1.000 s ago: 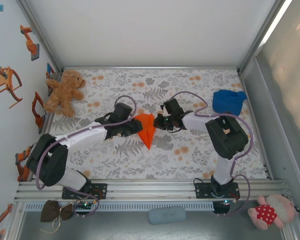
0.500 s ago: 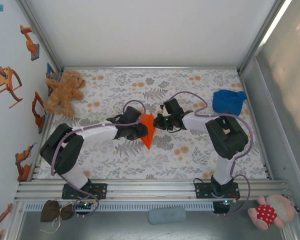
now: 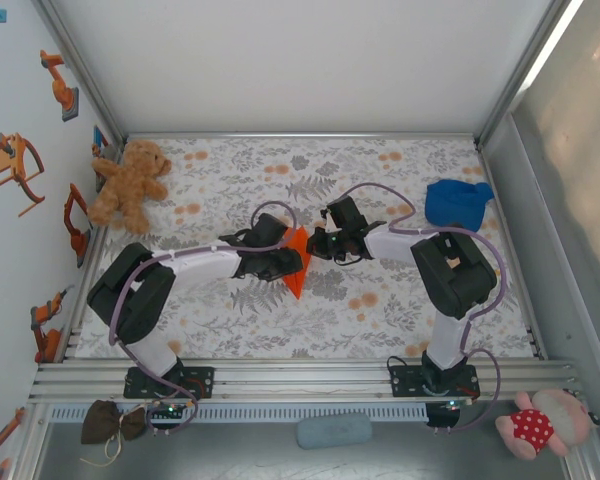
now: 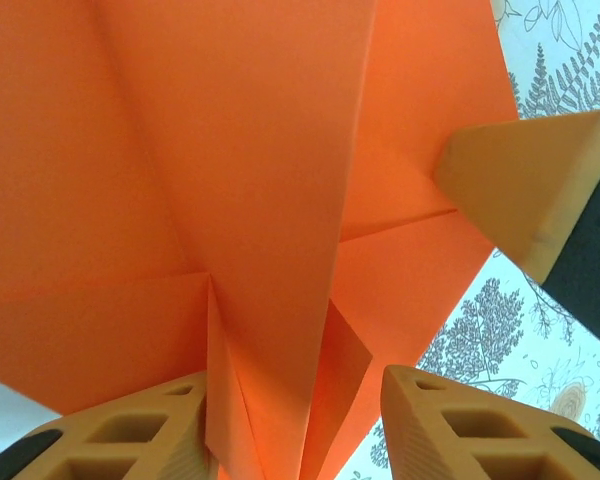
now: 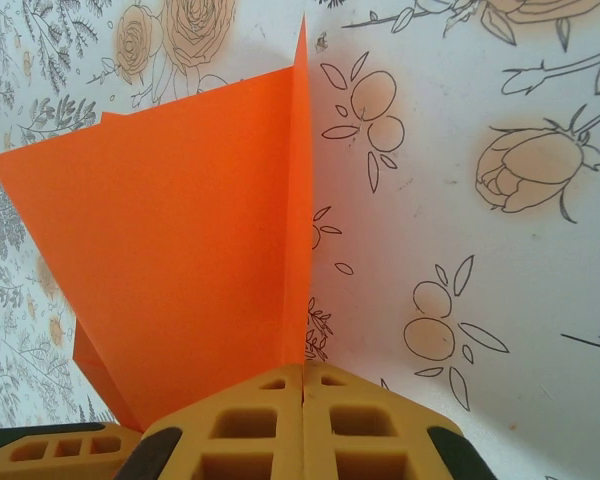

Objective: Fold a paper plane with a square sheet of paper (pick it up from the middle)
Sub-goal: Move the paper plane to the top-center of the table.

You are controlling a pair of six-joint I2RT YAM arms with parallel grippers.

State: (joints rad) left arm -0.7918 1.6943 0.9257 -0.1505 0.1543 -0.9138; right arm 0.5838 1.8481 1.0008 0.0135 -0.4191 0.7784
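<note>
Paper plane [image 3: 296, 268] held mid-worktop [image 3: 220, 325]: right jaws clamped on its upright fold, left jaws apart astride the keel. Light, floppy, crushes easily, so I'd pinch the layered centre crease gently

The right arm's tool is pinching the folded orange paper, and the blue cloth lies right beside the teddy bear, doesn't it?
Not quite. The blue cloth lies at the far right, well apart from the teddy bear, which sits at the far left; the top external view shows this. The rest holds: the right tool is shut on the orange paper plane.
</note>
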